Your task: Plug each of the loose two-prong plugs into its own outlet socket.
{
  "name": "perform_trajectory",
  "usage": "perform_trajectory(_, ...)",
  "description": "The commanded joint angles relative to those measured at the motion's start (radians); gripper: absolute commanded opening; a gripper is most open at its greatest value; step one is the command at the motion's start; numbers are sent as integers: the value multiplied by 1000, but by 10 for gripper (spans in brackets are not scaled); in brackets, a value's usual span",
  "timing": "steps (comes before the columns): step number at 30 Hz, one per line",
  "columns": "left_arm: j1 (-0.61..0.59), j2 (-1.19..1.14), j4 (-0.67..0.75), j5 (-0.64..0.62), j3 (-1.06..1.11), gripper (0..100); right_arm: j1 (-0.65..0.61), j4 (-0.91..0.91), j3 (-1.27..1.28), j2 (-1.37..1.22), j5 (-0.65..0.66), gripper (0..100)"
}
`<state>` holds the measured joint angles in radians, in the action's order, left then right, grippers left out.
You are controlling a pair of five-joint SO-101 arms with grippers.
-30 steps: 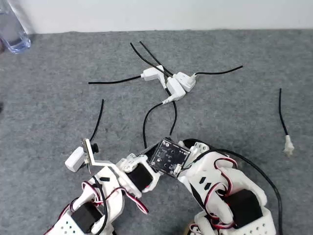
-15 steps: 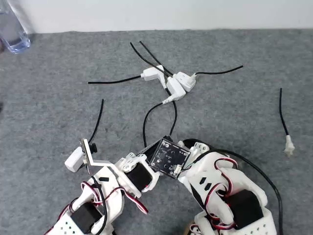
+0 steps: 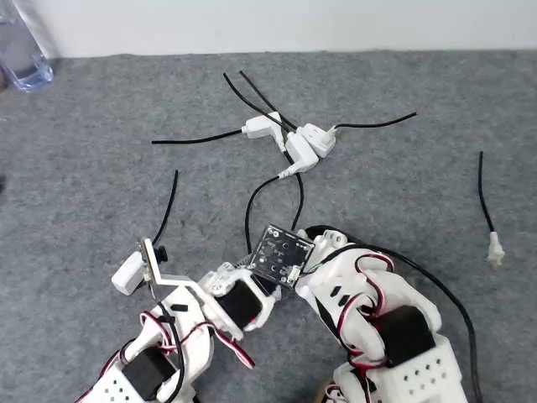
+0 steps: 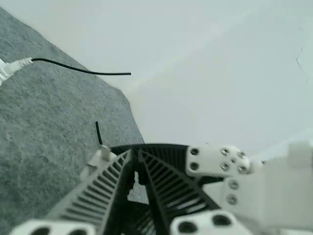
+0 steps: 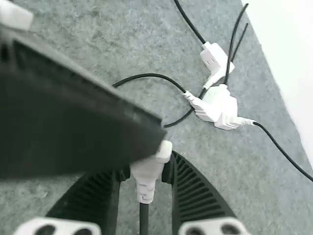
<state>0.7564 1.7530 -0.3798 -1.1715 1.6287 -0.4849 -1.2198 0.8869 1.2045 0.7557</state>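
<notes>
Right gripper (image 5: 145, 167): narrow, clamped on a white plug (image 5: 146, 176); the black cord runs back between the fingers.
Left gripper (image 4: 135, 155): fingers closed together, nothing between them.
Socket cluster (image 3: 310, 139): white, mid-mat, ahead of the held plug; second plug (image 3: 260, 126) just beside it.
Third plug (image 3: 495, 249): right side of the mat, well apart from the cluster.
Mat (image 3: 84, 185): grey felt.
Bottle (image 3: 21, 50): clear, far left corner.

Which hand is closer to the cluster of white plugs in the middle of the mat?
Right. The right hand, gripping a white plug, points at the cluster from close by; the left hand sits farther back, aimed toward the mat edge.
</notes>
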Motion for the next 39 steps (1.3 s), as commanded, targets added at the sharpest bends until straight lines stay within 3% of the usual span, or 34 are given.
perform_trajectory(1,12,3,26,0,-4,12,-21,24,-15,2,15,8)
perform_trajectory(21,5,3,26,0,4,12,-25,-39,-94,5,9,8)
perform_trajectory(30,-35,3,31,2,-1,12,-79,-143,-95,193,17,8)
perform_trajectory(39,-35,3,31,0,1,12,-81,-148,-94,199,14,8)
